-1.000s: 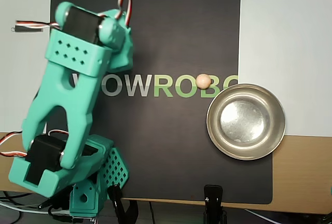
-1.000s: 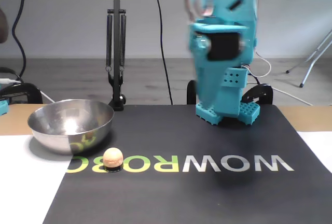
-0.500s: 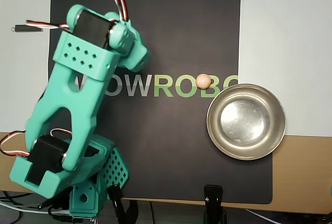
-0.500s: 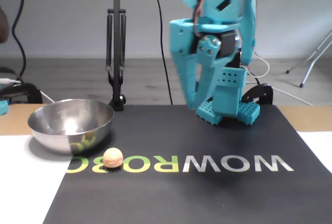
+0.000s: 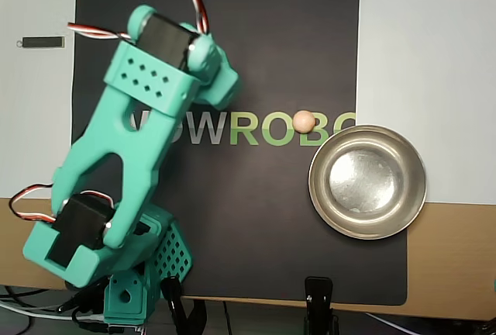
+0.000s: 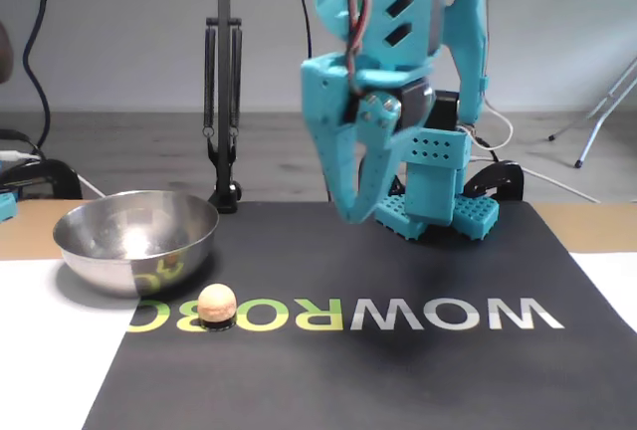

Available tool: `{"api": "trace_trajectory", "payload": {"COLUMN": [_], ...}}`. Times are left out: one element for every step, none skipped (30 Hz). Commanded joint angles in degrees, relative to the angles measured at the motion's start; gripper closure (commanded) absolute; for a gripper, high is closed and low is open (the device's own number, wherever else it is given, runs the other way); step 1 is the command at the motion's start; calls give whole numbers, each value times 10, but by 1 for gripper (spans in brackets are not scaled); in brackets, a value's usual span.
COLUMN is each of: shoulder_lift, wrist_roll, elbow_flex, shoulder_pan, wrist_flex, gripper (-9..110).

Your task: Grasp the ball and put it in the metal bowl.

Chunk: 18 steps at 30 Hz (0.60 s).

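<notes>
The ball (image 5: pixel 304 121) sits on the black mat (image 5: pixel 256 226), on the printed word, over the last green letters. In the overhead view it lies at about 11 o'clock from the metal bowl (image 5: pixel 367 181), just beside the rim but apart from it. In the fixed view the ball (image 6: pixel 216 304) rests at about 5 o'clock from the bowl (image 6: pixel 136 241), in front of it, again near and not touching. The bowl holds nothing; its shiny inside only mirrors the light and, on its outer wall in the fixed view, the green lettering.

The bowl straddles the mat's edge: part on the black mat, part on the white sheet (image 5: pixel 426 79) and the wooden worktop (image 5: pixel 453 257).

The teal arm (image 5: pixel 124 164) reaches up from its base at the mat's lower left corner in the overhead view. The jaws (image 6: pixel 355 213) hang above the mat, pointing down, well apart from the ball and at about 2 o'clock from it in the fixed view. They hold nothing. The two tips sit close together at the bottom, pressed nearly to a point. In the overhead view the jaws are hidden under the arm's wrist.

A black clamp stand (image 6: pixel 223 102) rises behind the bowl in the fixed view.
</notes>
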<state>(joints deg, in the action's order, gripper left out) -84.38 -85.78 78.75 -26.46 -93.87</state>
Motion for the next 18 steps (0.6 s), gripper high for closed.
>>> {"api": "trace_trajectory", "payload": {"shoulder_lift": [-3, -3, -3, -3, -3, -4, -4, -4, -4, -4, -4, -4, -4, -4, -4, -4, -3, -3], "wrist_roll": [-47, -58, -68, -75, -79, -84, -91, -98, -107, -116, -122, -127, -132, -133, -136, -141, -145, -149], "elbow_flex": [-18, -17, -17, -18, -18, -18, -17, -17, -17, -17, -16, -16, -16, -16, -16, -16, -16, -15], "shoulder_pan": [-11, -14, -20, -25, -29, -34, -40, -45, -50, -56, -62, -67, -72, -76, -81, -85, -91, -97], "wrist_flex": [-7, -8, -8, -8, -7, -5, -4, -3, -3, -3, -3, -3, -3, -3, -2, -2, -2, -2], "gripper": [101, 101, 101, 101, 101, 101, 101, 101, 101, 101, 101, 101, 101, 101, 101, 101, 101, 101]}}
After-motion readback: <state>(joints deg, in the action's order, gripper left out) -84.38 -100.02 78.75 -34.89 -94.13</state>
